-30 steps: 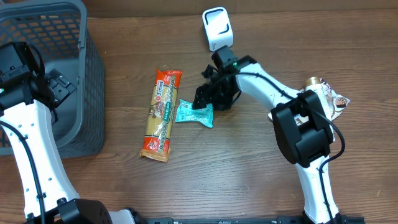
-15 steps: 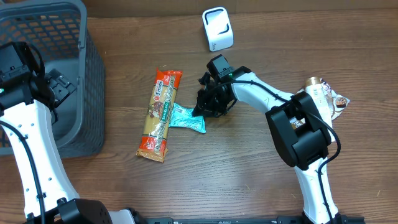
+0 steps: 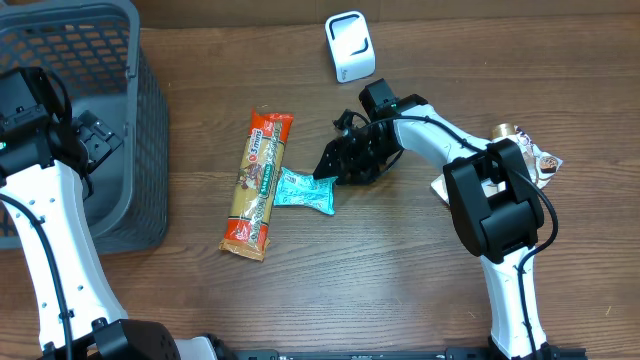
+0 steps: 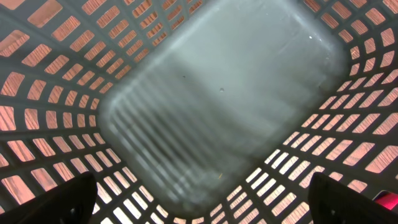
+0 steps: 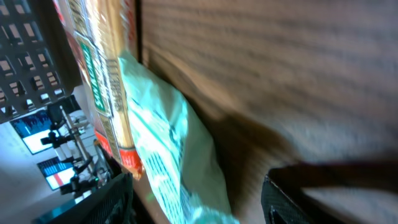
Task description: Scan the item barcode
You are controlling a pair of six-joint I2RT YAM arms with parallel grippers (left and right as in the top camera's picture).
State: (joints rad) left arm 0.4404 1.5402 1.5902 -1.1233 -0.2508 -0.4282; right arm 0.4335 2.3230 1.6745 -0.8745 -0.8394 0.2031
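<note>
A small teal packet (image 3: 303,192) lies flat on the wooden table, its left end touching a long orange snack pack (image 3: 258,185). My right gripper (image 3: 330,168) is low at the packet's right end, open. In the right wrist view the teal packet (image 5: 168,149) lies between the spread fingers (image 5: 112,202), with a gap to the right one; my right gripper (image 5: 199,202) holds nothing. The white barcode scanner (image 3: 350,46) stands at the back of the table. My left gripper (image 4: 199,208) hangs open over the grey basket (image 4: 217,87).
The grey mesh basket (image 3: 150,120) fills the far left of the table, with the left arm (image 3: 40,190) above it. A white and brown wrapped item (image 3: 528,156) lies at the right, beside the right arm's base.
The teal packet slid a little left and down against the orange pack. The right gripper shut, then opened again, and turned a little. The left arm stayed still.
</note>
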